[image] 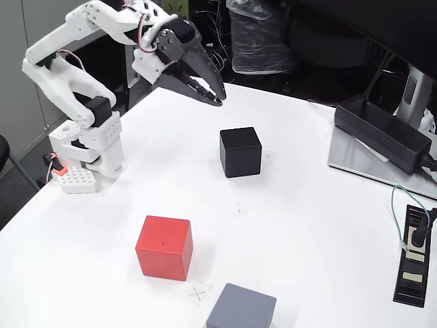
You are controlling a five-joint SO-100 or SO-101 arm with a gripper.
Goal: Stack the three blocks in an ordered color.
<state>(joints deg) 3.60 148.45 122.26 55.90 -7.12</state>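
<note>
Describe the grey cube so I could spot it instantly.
Start at the white table and go to its near edge, at the picture's bottom. The grey cube sits there, just right of the red cube. It alone is slate grey and cut off by the frame.

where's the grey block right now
In the fixed view the grey block sits on the white table at the bottom edge, just right of and below the red block, with a pencilled X mark between them.
</note>
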